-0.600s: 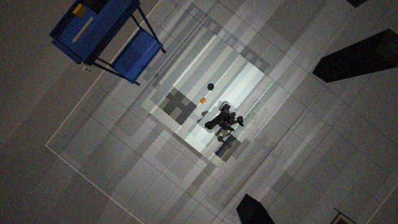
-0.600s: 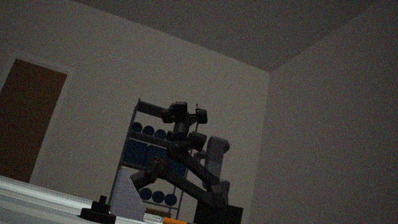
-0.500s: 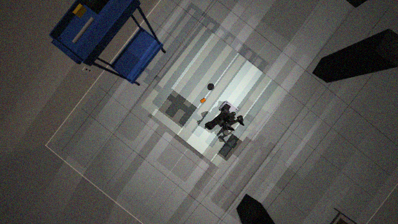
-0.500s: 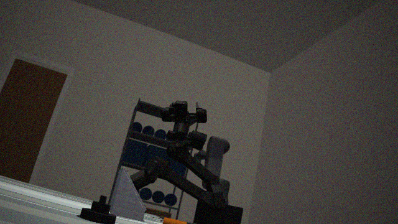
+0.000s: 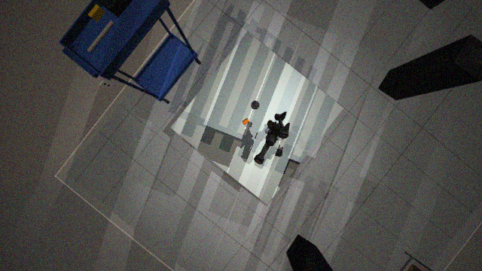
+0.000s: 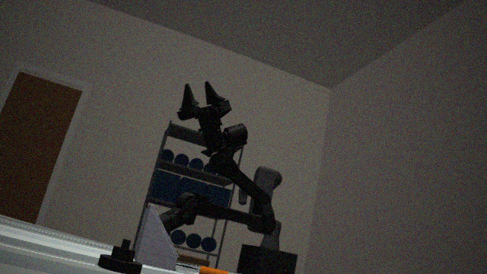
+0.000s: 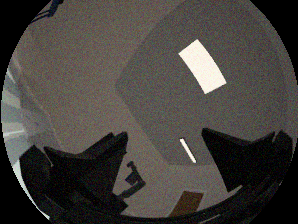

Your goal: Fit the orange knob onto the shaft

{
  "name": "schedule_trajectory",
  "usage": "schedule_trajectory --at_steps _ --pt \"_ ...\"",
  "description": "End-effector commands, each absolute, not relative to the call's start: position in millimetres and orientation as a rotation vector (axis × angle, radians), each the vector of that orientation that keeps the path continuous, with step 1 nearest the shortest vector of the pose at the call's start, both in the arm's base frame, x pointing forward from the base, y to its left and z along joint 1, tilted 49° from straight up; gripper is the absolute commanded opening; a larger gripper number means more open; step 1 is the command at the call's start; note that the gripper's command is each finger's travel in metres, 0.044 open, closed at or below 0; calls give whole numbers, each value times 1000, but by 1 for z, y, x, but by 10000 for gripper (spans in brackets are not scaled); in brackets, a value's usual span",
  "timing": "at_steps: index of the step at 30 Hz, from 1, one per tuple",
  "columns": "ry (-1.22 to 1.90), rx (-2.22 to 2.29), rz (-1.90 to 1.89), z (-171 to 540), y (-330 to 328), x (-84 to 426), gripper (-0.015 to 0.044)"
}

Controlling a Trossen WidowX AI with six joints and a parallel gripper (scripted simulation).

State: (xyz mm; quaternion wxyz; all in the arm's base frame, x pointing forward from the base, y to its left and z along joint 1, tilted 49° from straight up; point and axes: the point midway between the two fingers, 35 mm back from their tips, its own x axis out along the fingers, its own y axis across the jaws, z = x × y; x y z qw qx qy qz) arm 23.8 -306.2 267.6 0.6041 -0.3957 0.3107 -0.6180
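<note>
The orange knob [image 5: 245, 121] [image 6: 214, 270] lies on the table, cut off by the bottom edge of the exterior view. The round dark pedestal [image 5: 254, 105] [image 6: 119, 264] stands a short way from it, with the dark shaft [image 6: 125, 244] upright on top and no knob on it. The shaft's flat side cannot be made out. My gripper [image 6: 197, 84] [image 7: 166, 133] is wide open and empty. It is raised high above the table with its fingers pointing up, well away from knob and pedestal. The wrist view shows neither knob nor pedestal.
A pale wedge-shaped panel [image 6: 155, 243] stands between the pedestal and the arm in the exterior view. A blue cart [image 5: 166, 68] is on the floor beyond the table. A shelf rack and a door [image 6: 38, 144] are in the background.
</note>
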Motion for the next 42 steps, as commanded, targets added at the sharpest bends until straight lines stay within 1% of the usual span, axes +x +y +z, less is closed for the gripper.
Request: schedule_trajectory --at_steps 1,6,11,15,19,24,28,31,35,37,42 --pt "546 -519 -1151 224 -316 93 440" --pt "509 -175 -917 184 -301 154 440" --pt "537 289 -695 142 -262 212 440" --pt "618 654 -574 115 -221 244 440" --pt "747 1003 -503 94 -175 266 440" --pt "970 1399 -499 75 -114 280 440" --pt "1195 1686 -581 67 -64 282 440" --pt "1379 1889 -711 66 -27 279 440" --pt "1616 2103 -981 71 16 273 440" --pt "1659 2136 -1048 72 24 272 440" --pt "1661 2137 -1050 72 25 272 440"
